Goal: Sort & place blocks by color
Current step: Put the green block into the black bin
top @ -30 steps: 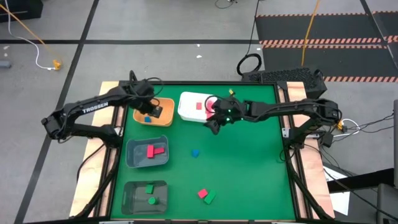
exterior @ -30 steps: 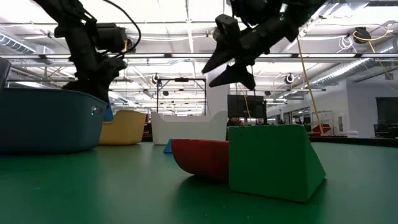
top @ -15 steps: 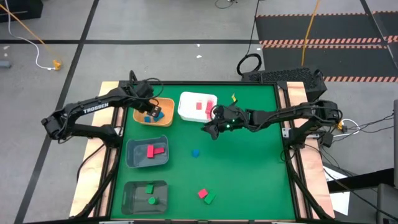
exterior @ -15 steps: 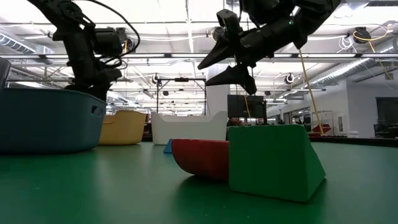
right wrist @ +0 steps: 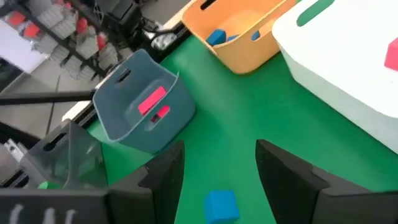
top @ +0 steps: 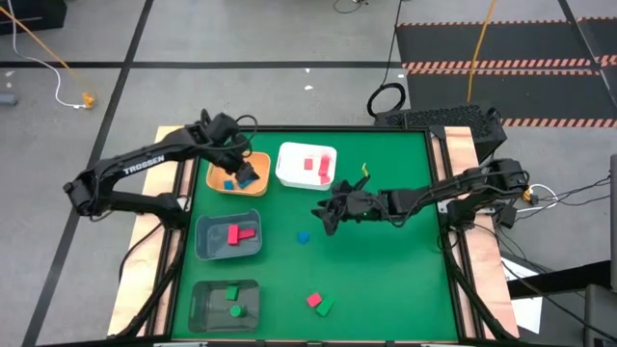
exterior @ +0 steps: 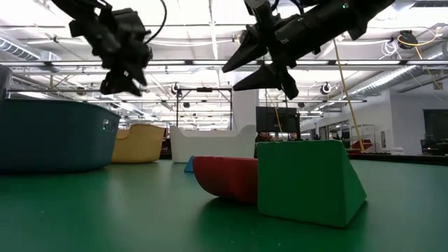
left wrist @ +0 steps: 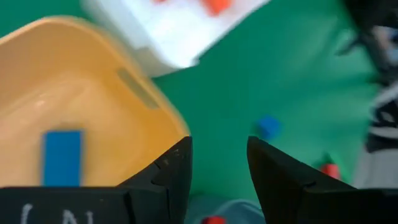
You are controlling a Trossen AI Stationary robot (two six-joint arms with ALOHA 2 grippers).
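Sorting mostly done — three blocks loose on the mat.

Left gripper (top: 247,173) above orange bin (top: 220,183), jaws slightly apart, empty; blue blocks (top: 229,184) inside. Right of orange bin: white bin (top: 289,173) with reds. Right gripper (top: 325,214) jaws parted, empty, near loose blue block (top: 303,236). Still out, well toward the front from orange bin: red block (top: 313,300), green block (top: 325,307).

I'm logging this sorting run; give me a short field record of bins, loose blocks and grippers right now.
orange bin: blue blocks inside
white bin: red blocks
grey bin: pink blocks
clear bin: green blocks
loose blue block: mid-table
loose red block and green block: near front edge
left gripper: open, empty, above orange bin
right gripper: open, empty, near blue block
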